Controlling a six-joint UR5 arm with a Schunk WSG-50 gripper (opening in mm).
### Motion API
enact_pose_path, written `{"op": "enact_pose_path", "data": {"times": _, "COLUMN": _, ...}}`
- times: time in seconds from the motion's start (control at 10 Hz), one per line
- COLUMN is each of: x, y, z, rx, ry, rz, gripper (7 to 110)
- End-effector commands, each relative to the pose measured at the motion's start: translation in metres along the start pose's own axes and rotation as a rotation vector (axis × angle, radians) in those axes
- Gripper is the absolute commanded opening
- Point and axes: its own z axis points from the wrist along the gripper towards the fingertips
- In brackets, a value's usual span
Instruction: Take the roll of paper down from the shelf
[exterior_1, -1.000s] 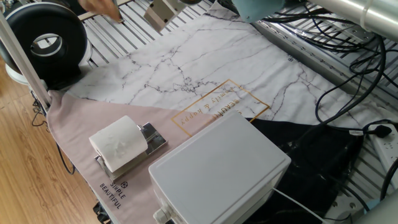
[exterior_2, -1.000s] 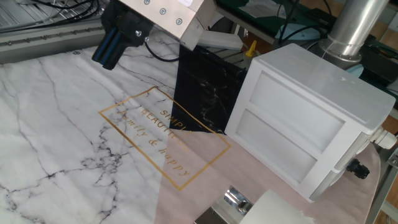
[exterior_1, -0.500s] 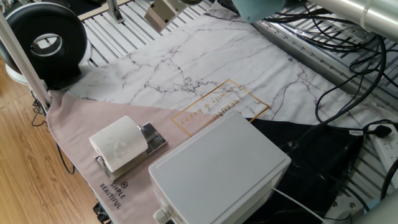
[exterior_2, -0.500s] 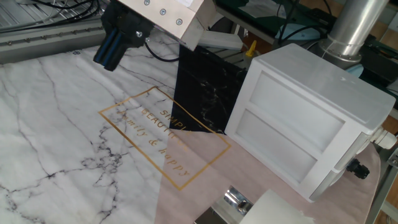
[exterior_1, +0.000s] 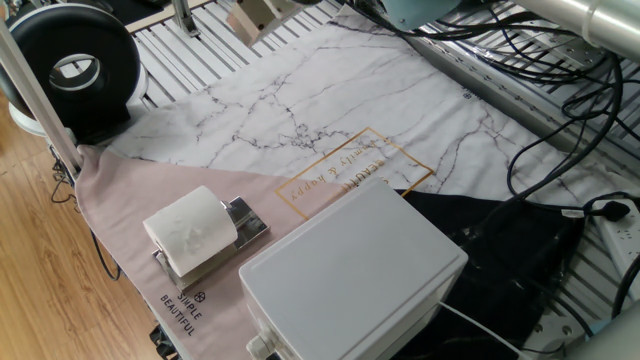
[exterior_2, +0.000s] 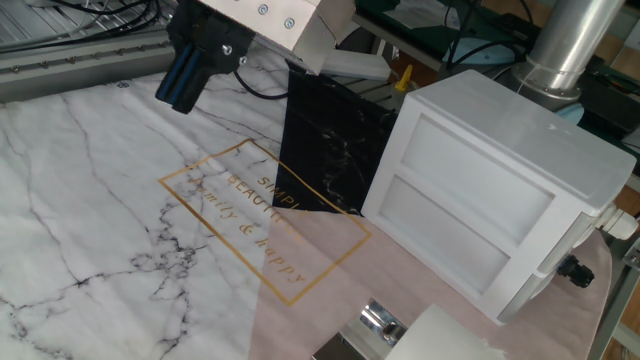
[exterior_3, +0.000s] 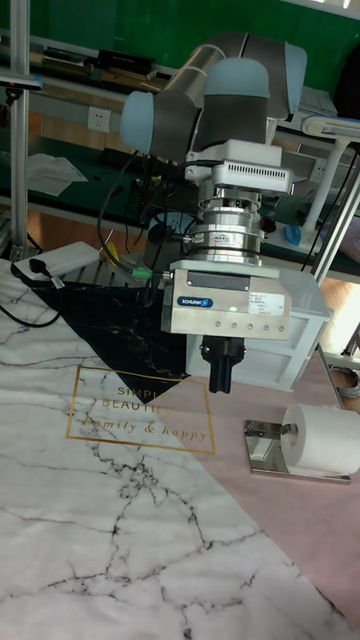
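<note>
Tall fixed view, one roll of paper (exterior_3: 323, 438), one shelf (exterior_3: 262, 449), one gripper (exterior_3: 221, 380)

Roll of paper (exterior_1: 191, 231): soft matt white, lightly textured. Shelf (exterior_1: 243, 222): shiny chrome metal, mirror-bright plate. Bench (exterior_1: 180, 65): ribbed bare metal slats, dull silver. Mat (exterior_1: 280, 120) over it: smooth printed sheet w/ white marble pattern, pink and black sections, gold lettering, slight sheen. Box (exterior_1: 350, 275): white plastic, smooth, semi-matt. Claw (exterior_3: 220, 365): dark blue-black fingers, look matt; body (exterior_3: 232, 303) is grey brushed metal. Arm casing (exterior_3: 235, 95): pale blue-grey, smooth gloss. Floor (exterior_1: 50, 280): wood-look, satin.
</note>
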Motion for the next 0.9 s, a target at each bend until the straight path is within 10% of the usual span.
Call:
{"op": "enact_pose_path", "data": {"times": 0.0, "x": -0.016, "y": 0.013, "z": -0.004, "rx": -0.066, "ry": -0.058, "rz": -0.023, "gripper": 7}}
{"op": "enact_pose_path", "data": {"times": 0.8, "x": -0.041, "y": 0.017, "z": -0.008, "rx": -0.082, "ry": -0.155, "rz": -0.067, "gripper": 7}}
